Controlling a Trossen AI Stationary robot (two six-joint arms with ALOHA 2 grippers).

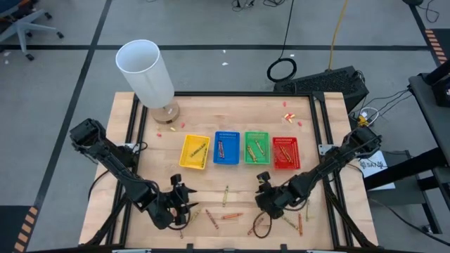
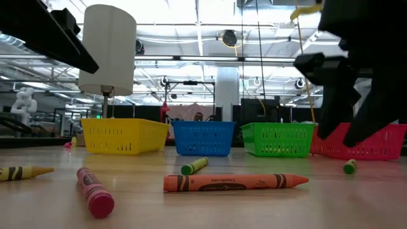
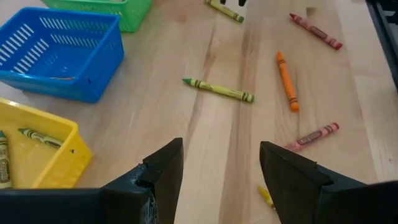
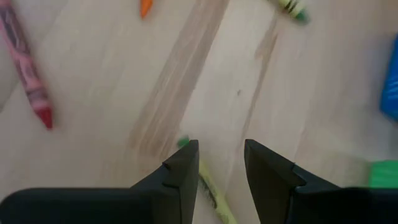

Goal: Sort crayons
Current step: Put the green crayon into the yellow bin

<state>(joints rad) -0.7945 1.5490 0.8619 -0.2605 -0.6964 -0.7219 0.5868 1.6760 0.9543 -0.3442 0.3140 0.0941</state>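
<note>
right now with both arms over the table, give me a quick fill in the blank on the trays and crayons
1. From left to right in the high view the four trays run yellow tray, blue tray, ____ , red tray.
2. The white cylinder stands nearest the ____ tray.
3. In the low view, the long crayon lying flat at the front is ____.
4. The left tool is ____ and empty.

Missing words: green tray; yellow; orange; open

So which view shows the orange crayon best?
The low view: the orange crayon lies side-on, close, label visible. The left wrist view shows it whole but farther off; the high view shows a sliver; the right wrist view only its tip.
</note>
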